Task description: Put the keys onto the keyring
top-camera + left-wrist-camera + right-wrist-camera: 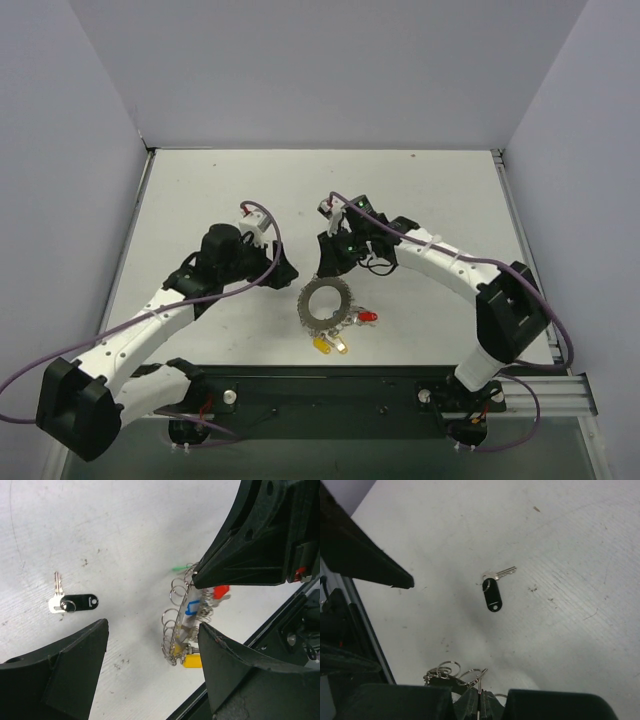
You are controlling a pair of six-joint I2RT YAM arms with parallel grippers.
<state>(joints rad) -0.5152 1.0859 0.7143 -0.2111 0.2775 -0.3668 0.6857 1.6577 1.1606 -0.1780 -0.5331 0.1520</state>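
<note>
The keyring (312, 312), a silvery hoop rimmed with small loops, hangs over the table's front middle. Red (368, 317) and yellow (323, 345) keys hang at its near side. My right gripper (328, 265) is shut on the hoop's far rim; in the right wrist view the gripper (480, 705) pinches a thin metal edge of the keyring (445, 672). A black-headed key (492, 594) lies loose on the table beyond. My left gripper (152, 655) is open and holds nothing. The black key (75, 602) is to its left, and the keyring (177, 630), with a yellow key (192, 661), is to its right.
White walls enclose the table on three sides. A dark rail (330, 385) with the arm bases runs along the near edge, close in front of the keyring. The right arm's black finger body (260, 545) fills the upper right of the left wrist view.
</note>
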